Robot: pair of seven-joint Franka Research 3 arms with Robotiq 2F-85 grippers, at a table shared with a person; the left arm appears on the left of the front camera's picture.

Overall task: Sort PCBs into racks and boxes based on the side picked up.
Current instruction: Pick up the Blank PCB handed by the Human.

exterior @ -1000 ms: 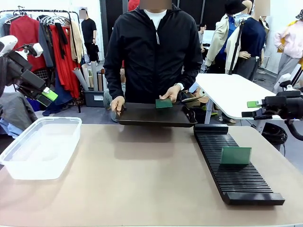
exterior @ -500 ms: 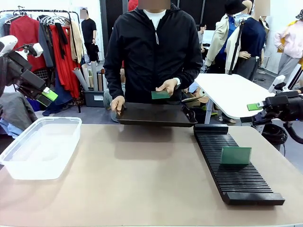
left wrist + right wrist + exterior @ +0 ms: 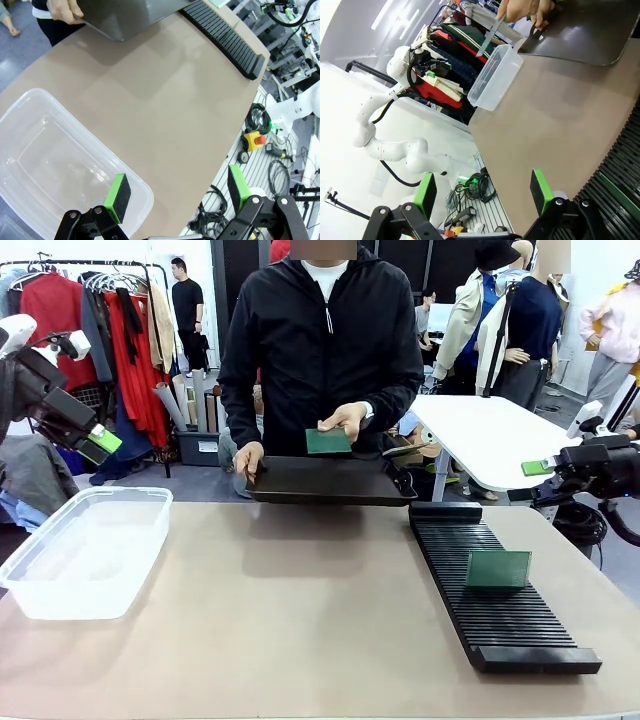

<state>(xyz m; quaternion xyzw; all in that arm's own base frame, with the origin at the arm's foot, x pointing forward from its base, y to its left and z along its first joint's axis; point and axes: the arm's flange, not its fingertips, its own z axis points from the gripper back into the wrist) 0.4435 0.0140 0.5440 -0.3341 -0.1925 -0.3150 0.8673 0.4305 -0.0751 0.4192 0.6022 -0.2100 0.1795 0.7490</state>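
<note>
The table (image 3: 300,630) lay bare across its middle and near edge, leaving open room between the clear tub (image 3: 85,550) at the left edge and the black rack (image 3: 495,600) along the right. A dark tray (image 3: 325,483) hung at the far edge. One PCB (image 3: 498,568) stood upright in the rack. A second PCB (image 3: 328,442), on the tray a second earlier, was raised above it in the person's hand (image 3: 348,420). The left gripper (image 3: 100,447) hovered above the tub's far left and the right gripper (image 3: 536,468) was right of the rack's far end, both with jaws wide and empty. The right edge cut off the right arm (image 3: 610,465).

Wide-spread tool (image 3: 483,192) near tan table (image 3: 555,130)
</note>
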